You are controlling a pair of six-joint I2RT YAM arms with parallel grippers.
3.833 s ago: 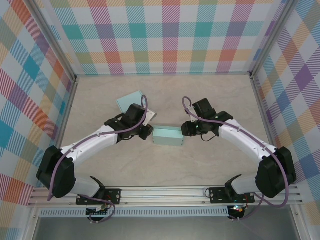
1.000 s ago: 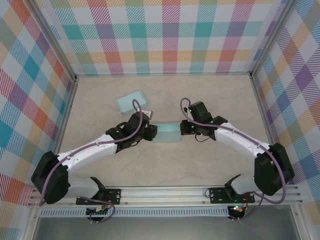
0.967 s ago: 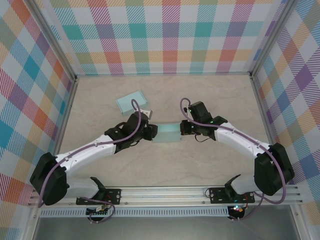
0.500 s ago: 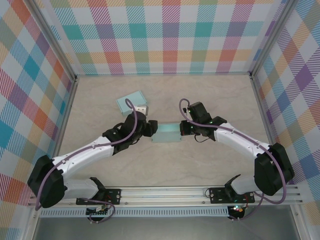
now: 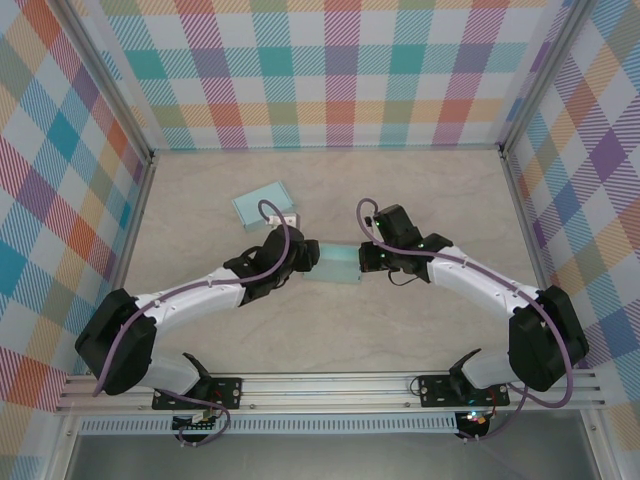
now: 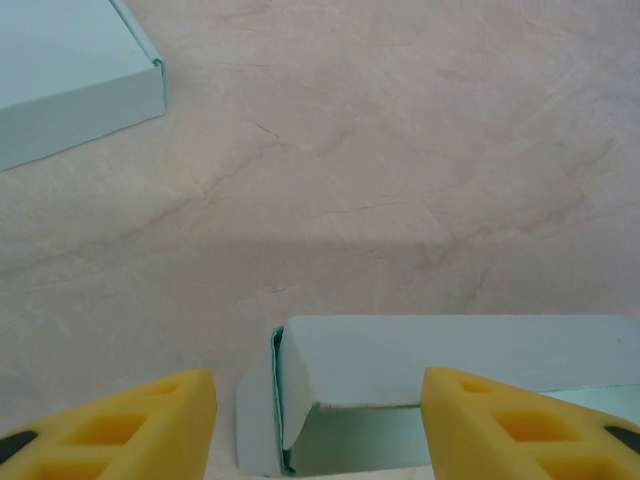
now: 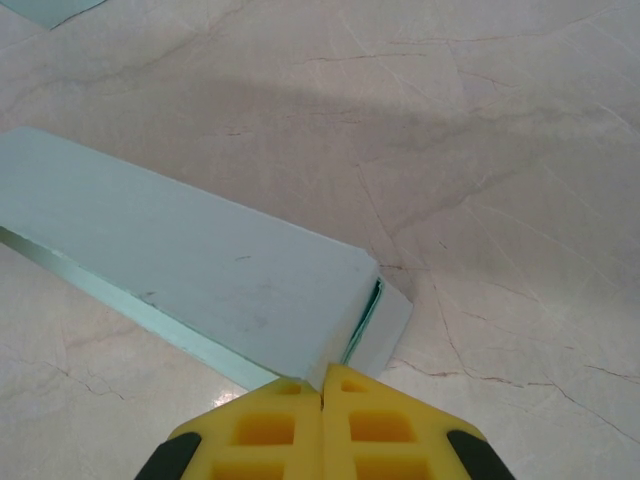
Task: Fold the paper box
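Since before, left arm folds more at the elbow; left gripper stands open over the box end, at centre of top view. Closed tight, right gripper points at the other end.

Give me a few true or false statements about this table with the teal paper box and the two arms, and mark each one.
1. The left jaws stand open. True.
2. The right jaws stand wide open. False: they are shut, yellow pads together.
3. The pale teal paper box lies between the two arms. True.
4. The flat teal paper piece rests on top of the box. False: it lies apart on the marbled beige table, toward the far left.
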